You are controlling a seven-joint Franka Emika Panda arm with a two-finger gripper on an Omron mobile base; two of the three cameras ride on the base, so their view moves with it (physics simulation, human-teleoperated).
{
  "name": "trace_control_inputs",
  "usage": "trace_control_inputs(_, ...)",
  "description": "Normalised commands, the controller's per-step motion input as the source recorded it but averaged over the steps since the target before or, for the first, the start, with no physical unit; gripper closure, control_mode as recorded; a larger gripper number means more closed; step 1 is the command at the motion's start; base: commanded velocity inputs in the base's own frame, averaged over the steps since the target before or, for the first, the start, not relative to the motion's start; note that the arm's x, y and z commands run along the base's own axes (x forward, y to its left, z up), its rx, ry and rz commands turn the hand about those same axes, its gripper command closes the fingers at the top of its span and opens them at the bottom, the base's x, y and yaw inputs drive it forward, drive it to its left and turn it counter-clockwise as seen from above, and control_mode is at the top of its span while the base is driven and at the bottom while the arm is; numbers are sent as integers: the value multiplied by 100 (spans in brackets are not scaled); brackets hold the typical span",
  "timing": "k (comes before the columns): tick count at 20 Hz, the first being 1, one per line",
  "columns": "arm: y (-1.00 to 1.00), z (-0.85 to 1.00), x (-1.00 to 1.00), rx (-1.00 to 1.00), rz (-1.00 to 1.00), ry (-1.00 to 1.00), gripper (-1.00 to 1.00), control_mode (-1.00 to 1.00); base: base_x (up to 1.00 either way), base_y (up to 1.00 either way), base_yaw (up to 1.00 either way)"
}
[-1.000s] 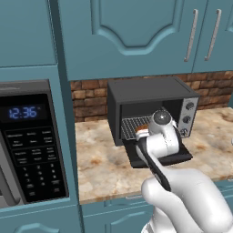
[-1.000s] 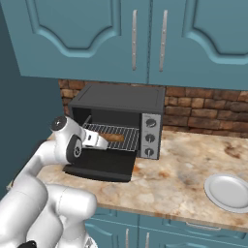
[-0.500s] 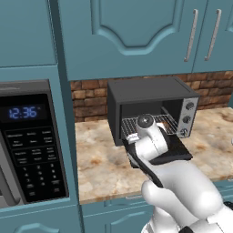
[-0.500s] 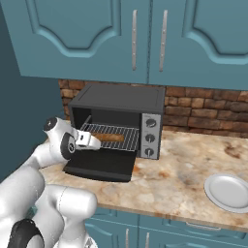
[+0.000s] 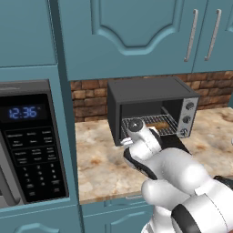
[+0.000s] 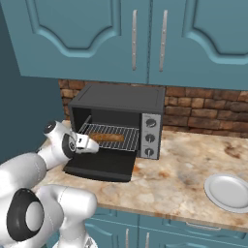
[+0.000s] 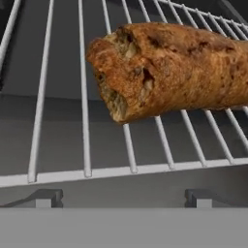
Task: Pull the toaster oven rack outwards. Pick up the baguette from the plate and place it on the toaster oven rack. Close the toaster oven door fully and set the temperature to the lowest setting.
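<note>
Desk (image 6: 184, 167) – marbled stone top under teal cabinets (image 6: 145, 38), brick backsplash (image 6: 198, 104) behind. Microwave (image 5: 29, 145) sits in the column at far left in the left base view, blue clock digits lit.

Oven (image 6: 116, 118) stands on the desk against the bricks, knob panel (image 6: 150, 137) on its right end. Door (image 6: 100, 164) is folded down flat, lying open in front of the cavity. Rack (image 6: 110, 137) is pulled out part way over the door; in the hand view its front wire (image 7: 121, 170) runs across just below the bread.

Baguette (image 6: 105, 137) lies lengthwise on the rack, roughly centre-left of it. Hand view shows its torn end (image 7: 164, 68) close up, resting on the wires, body running off to the right.

Plate (image 6: 230, 192) sits on the desk well to the right of the oven.

Tool (image 6: 88, 144) – at the rack's front left corner, just beside the baguette's near end, above the door. Fingers are spread fully wide, nothing between them; whether it touches the rack, I can't tell.
</note>
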Motion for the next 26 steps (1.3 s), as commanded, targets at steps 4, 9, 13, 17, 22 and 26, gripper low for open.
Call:
trace_control_inputs(4,0,-42,19,0,0,0,-100,-100,0,0,0)
trace_control_inputs(9,0,-36,20,0,0,0,-100,-100,0,0,0)
trace_control_inputs(13,0,-31,23,0,0,0,-100,-100,0,0,0)
trace_control_inputs(17,-1,-26,25,0,0,-5,-100,-100,0,0,0)
trace_control_inputs(22,-5,-20,31,0,0,-12,-100,-100,0,0,0)
trace_control_inputs(26,-6,-17,34,0,0,-18,-100,-100,0,0,0)
